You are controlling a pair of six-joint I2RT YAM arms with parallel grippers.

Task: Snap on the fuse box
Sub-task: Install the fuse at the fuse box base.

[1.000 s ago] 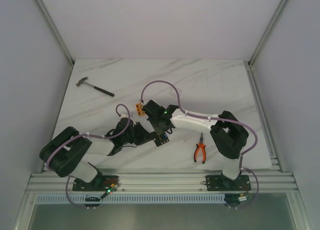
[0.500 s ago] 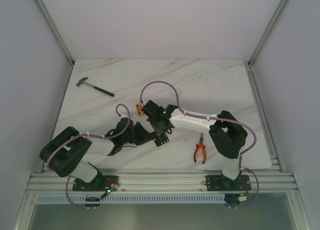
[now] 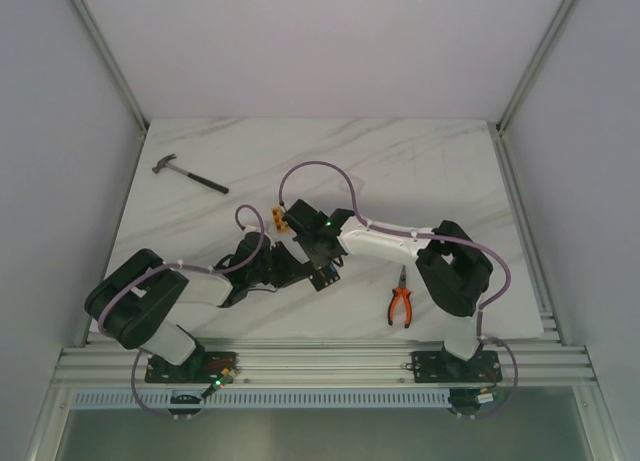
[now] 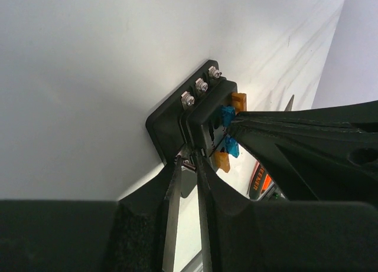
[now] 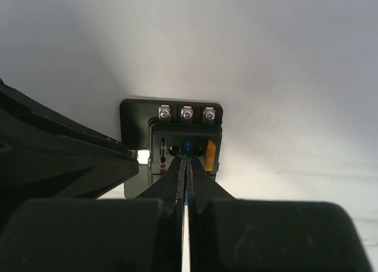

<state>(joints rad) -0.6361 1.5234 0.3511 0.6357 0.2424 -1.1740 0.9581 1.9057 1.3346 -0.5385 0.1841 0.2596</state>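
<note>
Barely anything shifts from a second ago: the left arm (image 3: 140, 306) leans its bulky elbow a touch closer to the fuse box (image 3: 322, 274), and the right jaws finish closing. On the box's left edge, the left gripper (image 4: 189, 163) sits nearly closed, pinching the base flange to steady it. The box itself lies flat on the table (image 3: 450, 161) between both arms. Coming in from its right, the right gripper (image 5: 186, 156) is squeezed tight on a blue fuse (image 5: 188, 146) in a middle slot, just beside a seated amber fuse (image 5: 211, 154). I'd say it's mid-snap, and the slots left of the blue one look empty.
</note>
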